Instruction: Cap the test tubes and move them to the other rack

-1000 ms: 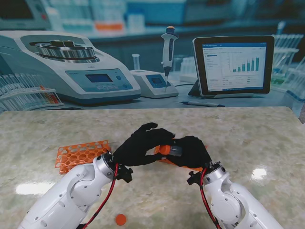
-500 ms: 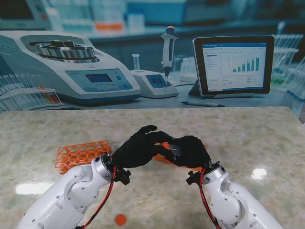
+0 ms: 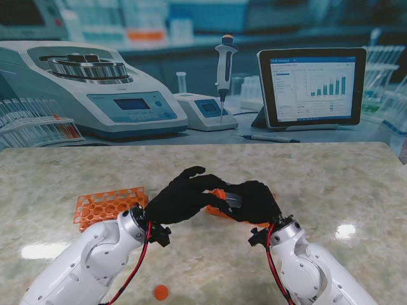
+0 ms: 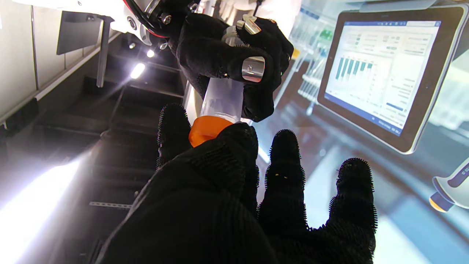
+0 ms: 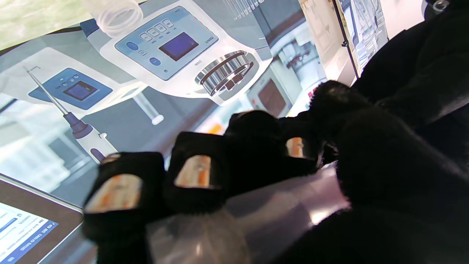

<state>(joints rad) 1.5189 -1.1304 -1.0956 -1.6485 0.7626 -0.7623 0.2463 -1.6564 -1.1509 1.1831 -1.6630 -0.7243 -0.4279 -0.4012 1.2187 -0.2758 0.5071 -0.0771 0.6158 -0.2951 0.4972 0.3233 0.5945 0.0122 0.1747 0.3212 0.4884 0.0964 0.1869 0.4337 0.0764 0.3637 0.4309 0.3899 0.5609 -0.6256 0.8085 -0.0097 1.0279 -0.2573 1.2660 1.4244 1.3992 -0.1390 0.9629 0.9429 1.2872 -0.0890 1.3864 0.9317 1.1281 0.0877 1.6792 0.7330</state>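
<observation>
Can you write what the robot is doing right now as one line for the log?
step: capping | right hand: holds test tube | left hand: fingers on orange cap | spare cap: on table

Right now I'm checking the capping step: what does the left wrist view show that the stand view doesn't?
Only the left wrist view shows the orange cap sitting on the test tube's end, between the left hand's open fingers. Only the stand view shows the orange rack to the left and a loose cap nearer to me. Both show the right hand gripping the tube.
</observation>
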